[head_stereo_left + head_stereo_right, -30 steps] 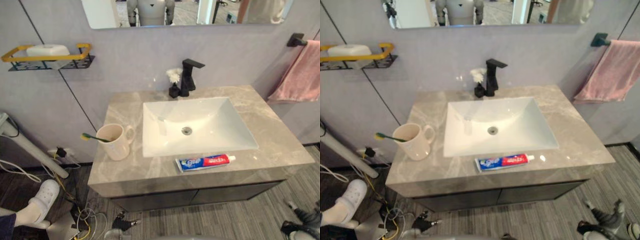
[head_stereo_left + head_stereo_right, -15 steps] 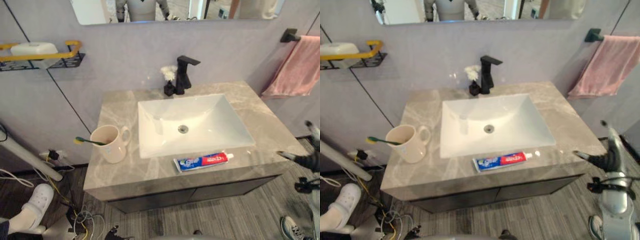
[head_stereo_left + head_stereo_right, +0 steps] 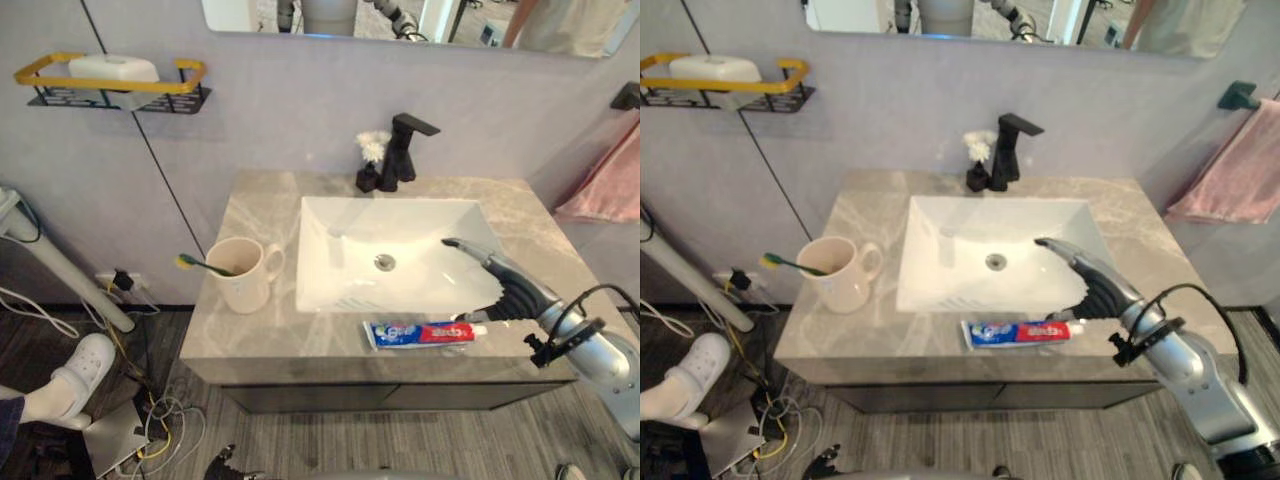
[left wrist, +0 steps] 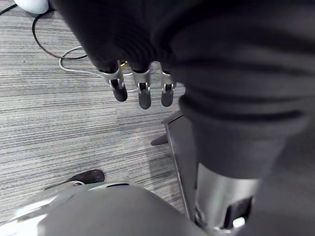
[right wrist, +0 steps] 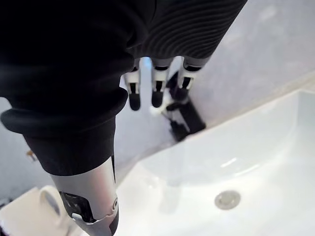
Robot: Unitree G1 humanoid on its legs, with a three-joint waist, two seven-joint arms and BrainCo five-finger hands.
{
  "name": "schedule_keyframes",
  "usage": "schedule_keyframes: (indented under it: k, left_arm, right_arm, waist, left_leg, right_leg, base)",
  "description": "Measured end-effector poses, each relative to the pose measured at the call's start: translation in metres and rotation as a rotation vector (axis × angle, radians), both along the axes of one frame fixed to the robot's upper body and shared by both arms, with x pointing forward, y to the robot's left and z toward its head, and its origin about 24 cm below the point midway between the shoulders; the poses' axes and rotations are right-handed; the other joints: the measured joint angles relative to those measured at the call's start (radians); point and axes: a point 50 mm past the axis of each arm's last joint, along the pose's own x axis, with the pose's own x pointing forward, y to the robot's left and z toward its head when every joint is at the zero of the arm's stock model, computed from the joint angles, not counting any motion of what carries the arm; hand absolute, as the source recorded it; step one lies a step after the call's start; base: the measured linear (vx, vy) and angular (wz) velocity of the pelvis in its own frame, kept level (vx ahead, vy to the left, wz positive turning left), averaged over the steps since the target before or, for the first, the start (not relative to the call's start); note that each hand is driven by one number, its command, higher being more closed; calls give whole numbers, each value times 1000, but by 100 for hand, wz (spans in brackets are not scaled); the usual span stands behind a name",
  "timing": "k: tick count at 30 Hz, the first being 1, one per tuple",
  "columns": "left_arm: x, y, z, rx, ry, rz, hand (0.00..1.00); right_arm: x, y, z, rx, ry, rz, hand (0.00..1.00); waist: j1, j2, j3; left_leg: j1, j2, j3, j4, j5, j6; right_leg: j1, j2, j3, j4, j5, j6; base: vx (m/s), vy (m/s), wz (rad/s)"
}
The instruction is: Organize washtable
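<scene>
with its right hand (image 3: pixel 503 284) open, fingers straight and empty, just beside the cap end of the red-and-blue toothpaste tube (image 3: pixel 425 333) lying along the front edge of the grey marble counter (image 3: pixel 250 330), i'd lower it and pinch mid-tube; the left hand (image 4: pixel 140 91) hangs slack.

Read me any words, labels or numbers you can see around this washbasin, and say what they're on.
On the toothpaste tube: blue and red print along its side, too small and blurred to read.
On the mug, soap bar, faucet and towel: no lettering I can make out.
</scene>
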Motion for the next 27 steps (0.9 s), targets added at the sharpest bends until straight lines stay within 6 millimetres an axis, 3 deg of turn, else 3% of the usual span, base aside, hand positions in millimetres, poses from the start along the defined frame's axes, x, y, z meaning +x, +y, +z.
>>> schedule_keyframes:
  k: [10, 15, 27]
  left_arm:
    - [4, 2, 1, -4, 0, -35, 0]
    - [5, 6, 2, 7, -1, -42, 0]
    - [16, 6, 3, 15, -10, -93, 0]
  right_arm:
    - [1, 16, -9, -27, 123, 128, 0]
    - [-3, 25, -27, -39, 220, 167, 0]
    - [-12, 36, -49, -108, 291, 215, 0]
  waist:
    - [10, -17, 4]
    - [9, -33, 7]
    - [10, -33, 29]
  left_leg:
    - [-8, -2, -42, 0, 5, 4]
    - [-8, -3, -42, 0, 5, 5]
    - [-7, -4, -43, 2, 6, 6]
  right_leg:
    - [21, 0, -40, -14, 1, -2]
    - [21, -1, -40, -14, 1, -2]
    - [23, -2, -40, -15, 1, -2]
  base:
    - [-5, -21, 12]
    - [0, 0, 0]
    - [-3, -2, 0]
